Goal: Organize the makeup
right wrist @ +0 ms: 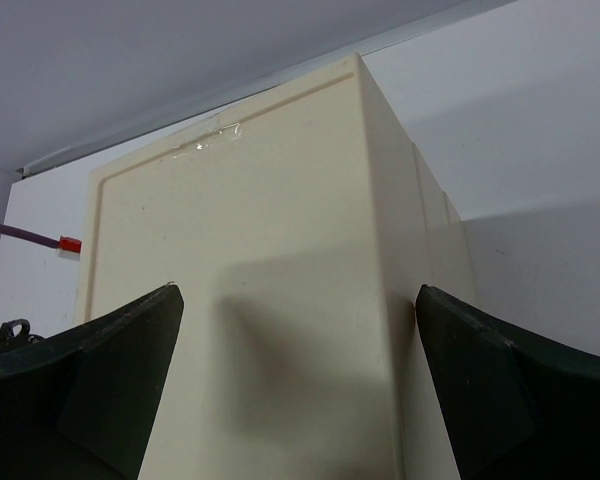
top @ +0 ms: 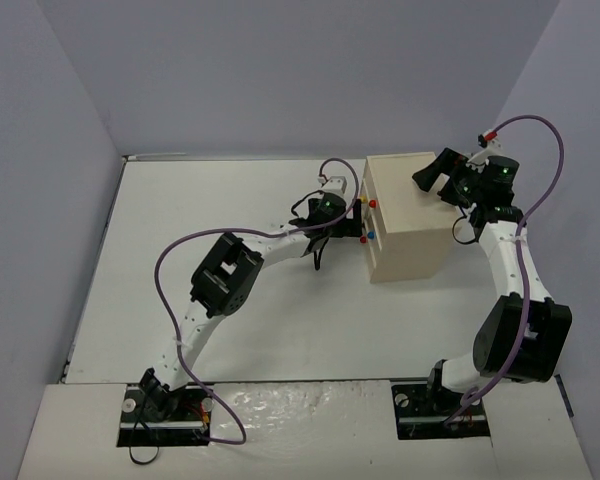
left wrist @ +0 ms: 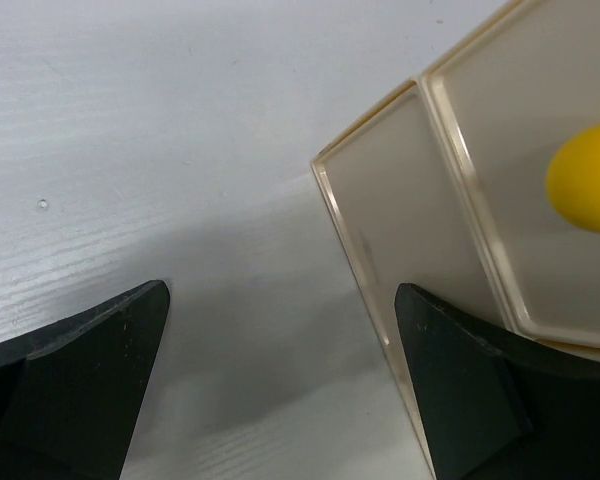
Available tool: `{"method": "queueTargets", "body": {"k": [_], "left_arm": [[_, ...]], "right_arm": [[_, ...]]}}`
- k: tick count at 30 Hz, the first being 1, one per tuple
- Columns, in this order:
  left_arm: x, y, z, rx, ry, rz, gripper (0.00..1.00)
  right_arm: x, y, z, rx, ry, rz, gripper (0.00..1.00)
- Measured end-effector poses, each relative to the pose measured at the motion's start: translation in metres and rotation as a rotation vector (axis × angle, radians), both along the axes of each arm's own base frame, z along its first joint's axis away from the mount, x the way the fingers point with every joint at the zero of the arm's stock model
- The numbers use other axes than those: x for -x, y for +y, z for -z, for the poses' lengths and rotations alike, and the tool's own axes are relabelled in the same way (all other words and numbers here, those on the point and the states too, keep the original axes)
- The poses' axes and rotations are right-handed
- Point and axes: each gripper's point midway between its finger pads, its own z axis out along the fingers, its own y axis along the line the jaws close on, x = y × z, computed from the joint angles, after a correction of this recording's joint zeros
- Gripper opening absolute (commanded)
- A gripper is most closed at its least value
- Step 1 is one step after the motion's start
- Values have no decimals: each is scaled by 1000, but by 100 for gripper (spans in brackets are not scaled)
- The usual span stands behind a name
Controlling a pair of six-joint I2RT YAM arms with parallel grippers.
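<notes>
Hovering open-jawed, the left gripper [top: 354,216] is facing the drawer box [top: 405,215] from nine o'clock; the right gripper [top: 435,172], also spread, is hanging at two o'clock.

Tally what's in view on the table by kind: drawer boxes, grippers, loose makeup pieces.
Drawer box: 1
Grippers: 2, the left gripper and the right gripper, both open
Loose makeup pieces: 0 in view
Total: 3
</notes>
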Motion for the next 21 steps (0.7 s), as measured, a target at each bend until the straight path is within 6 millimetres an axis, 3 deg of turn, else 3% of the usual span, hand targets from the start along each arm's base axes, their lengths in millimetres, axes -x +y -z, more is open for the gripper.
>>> {"method": "queueTargets", "body": {"k": [5,8,10,13,17,21], "left_arm": [[7,10,-1,20,1,-8,97],[22,33,-5,-5,26,-18,97],[23,55,-18,-23,24,-38,97],[11,93,-56,-53,-17,-89,97],[-4,154,-123,-94,-106,-189,97],[2,214,-187,-139,-182,-278,97]], "right_arm": [[0,1,-1,10,8,5,100],[0,0,-2,39,23,15,100],[0,-2,-7,66,25,21,100],[-5,-11,-26,108,-8,40,100],[-7,-33,-60,181,-82,111,100],[10,-47,-96,253,-152,184,100]]}}
